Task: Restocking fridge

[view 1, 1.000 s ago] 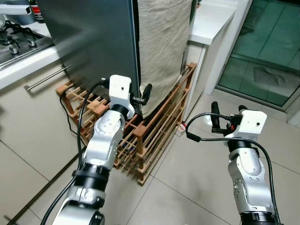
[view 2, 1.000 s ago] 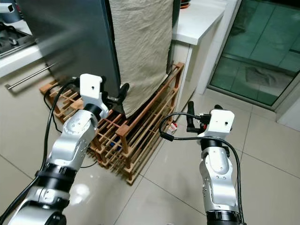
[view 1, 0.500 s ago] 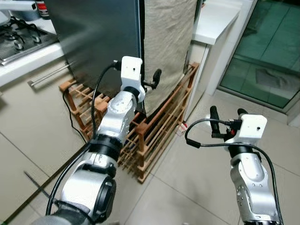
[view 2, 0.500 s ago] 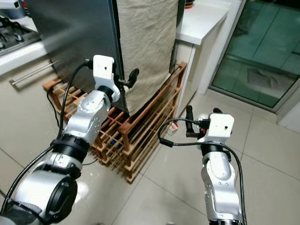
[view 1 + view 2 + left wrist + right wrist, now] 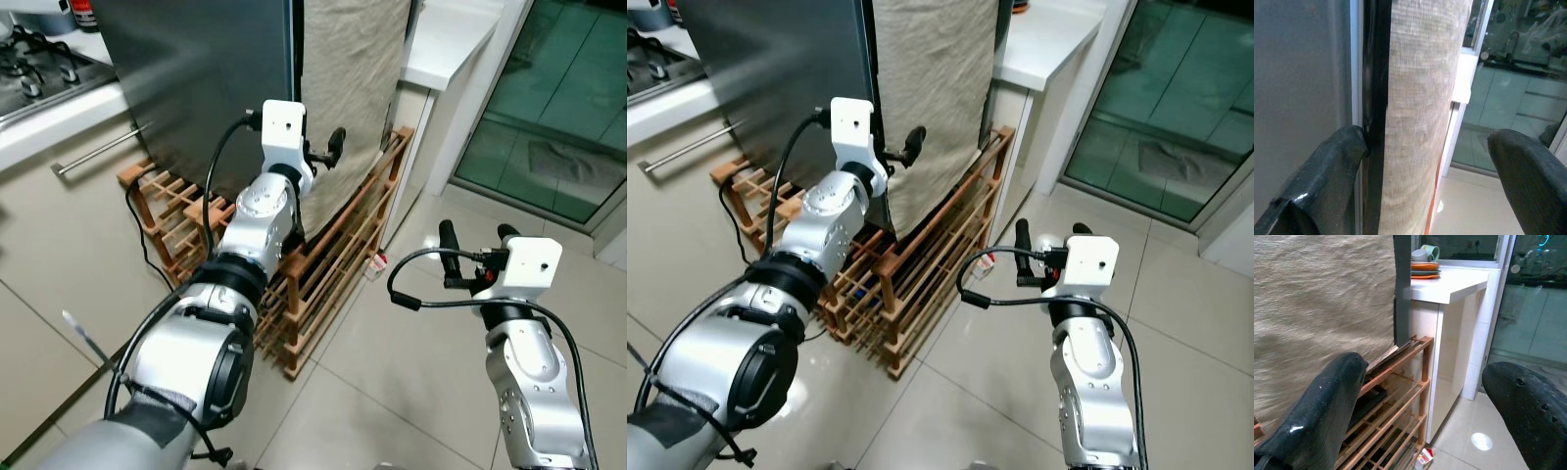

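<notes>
Left pincer (image 5: 321, 157): spread apart, one finger (image 5: 1337, 161) touching fridge (image 5: 206, 78) door edge
Right pincer (image 5: 474, 243): apart, over tiled floor (image 5: 392, 392)
Right wrist: cups (image 5: 1425, 254) on white table (image 5: 1449, 284)

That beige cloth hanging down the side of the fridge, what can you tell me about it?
The beige cloth looks like coarse woven fabric, linen-like and faintly creased. It hangs straight down the side of the dark grey fridge, its lower edge ending just above the wooden rack on the floor. The left gripper is open at the fridge's front corner, one finger against the door edge, the cloth between its fingers.
</notes>
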Controlling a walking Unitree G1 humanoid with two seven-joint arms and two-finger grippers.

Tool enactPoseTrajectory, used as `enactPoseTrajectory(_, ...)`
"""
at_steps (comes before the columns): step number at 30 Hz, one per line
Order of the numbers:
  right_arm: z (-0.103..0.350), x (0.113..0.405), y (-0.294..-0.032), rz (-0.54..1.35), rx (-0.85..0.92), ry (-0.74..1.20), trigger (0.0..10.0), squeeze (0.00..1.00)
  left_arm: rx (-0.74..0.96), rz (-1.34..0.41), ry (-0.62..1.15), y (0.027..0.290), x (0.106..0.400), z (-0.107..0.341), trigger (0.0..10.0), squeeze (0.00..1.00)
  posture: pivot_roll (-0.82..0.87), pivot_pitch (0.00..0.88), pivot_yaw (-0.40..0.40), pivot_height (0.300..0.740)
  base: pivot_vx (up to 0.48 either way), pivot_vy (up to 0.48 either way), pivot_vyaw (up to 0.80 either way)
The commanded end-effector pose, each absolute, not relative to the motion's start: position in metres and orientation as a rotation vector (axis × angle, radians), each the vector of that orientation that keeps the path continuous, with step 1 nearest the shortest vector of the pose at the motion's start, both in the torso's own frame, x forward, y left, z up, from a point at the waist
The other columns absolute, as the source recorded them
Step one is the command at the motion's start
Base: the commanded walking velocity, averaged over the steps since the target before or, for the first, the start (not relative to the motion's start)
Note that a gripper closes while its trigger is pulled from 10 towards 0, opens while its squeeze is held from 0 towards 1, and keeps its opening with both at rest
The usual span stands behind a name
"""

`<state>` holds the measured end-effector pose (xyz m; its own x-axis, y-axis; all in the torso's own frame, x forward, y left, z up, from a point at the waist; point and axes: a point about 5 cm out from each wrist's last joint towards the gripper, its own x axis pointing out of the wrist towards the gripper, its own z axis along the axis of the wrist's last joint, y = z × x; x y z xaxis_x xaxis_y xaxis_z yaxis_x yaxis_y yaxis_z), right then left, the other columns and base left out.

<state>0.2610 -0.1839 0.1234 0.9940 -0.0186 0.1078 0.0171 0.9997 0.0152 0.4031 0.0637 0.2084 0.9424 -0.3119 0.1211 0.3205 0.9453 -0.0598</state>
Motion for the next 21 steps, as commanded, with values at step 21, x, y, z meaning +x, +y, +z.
enactPoseTrajectory(21,0.121,0.262,-0.176,-0.001,0.019,-0.089,10.0,0.00,-0.119,-0.735,-0.065,-0.008,0.385,0.211,10.0,0.00,-0.18,0.036,0.015,0.740,0.000,0.000,0.00)
